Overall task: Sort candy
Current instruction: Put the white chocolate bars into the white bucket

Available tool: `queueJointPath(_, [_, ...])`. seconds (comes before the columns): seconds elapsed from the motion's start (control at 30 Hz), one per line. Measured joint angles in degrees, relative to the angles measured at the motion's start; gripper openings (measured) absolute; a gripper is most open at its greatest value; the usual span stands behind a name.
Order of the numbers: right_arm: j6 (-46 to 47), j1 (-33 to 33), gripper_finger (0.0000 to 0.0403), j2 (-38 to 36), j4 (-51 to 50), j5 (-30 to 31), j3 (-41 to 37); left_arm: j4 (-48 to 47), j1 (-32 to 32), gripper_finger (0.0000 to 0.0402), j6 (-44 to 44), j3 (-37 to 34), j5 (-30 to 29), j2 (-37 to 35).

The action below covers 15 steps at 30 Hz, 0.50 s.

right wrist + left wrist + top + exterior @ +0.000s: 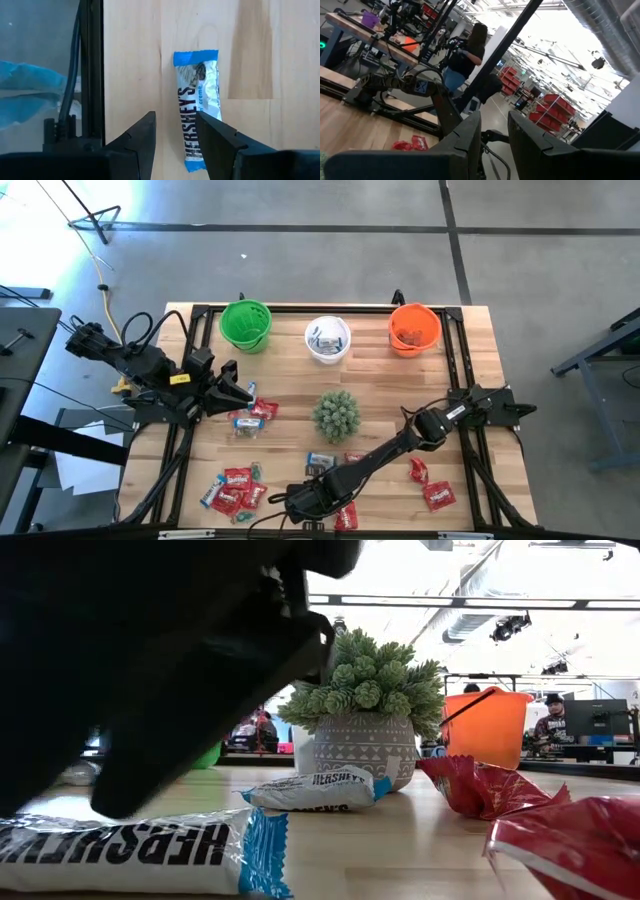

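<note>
Now | right gripper (175, 137) jaws apart, empty, over blue-and-white candy (198, 112) | left gripper (494, 135) jaws apart, arm-dark low view

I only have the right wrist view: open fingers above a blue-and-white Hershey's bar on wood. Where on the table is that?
Observer: The right gripper is at the table edge opposite the cups, on the near side of the potted plant.
Operator: And the left arm?
Observer: The left gripper is beside a candy cluster on the table's left side, fingers apart, holding nothing.
Operator: Anything in the cups?
Observer: The white cup, the middle one of three, holds blue-and-white wrappers.
</note>
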Motion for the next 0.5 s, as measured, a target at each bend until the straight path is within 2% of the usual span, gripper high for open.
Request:
queueJointPath(0.2, [-1.53,-0.06,0.0133,-0.04,-1.39,0.79,0.02,-0.04,0.02,0.0082,0.86,0.0,0.0,0.0])
queueJointPath(0.37, [-5.01,-0.25,0.0133,-0.11,-1.39,5.09,0.02,-0.09,0.02,0.0082,2.73,0.0,0.0,0.0])
queueJointPath(0.5, [-6.14,-0.59,0.0133,-0.28,-1.3,5.22,-1.21,-0.27,0.02,0.0082,3.72,0.0,0.0,0.0])
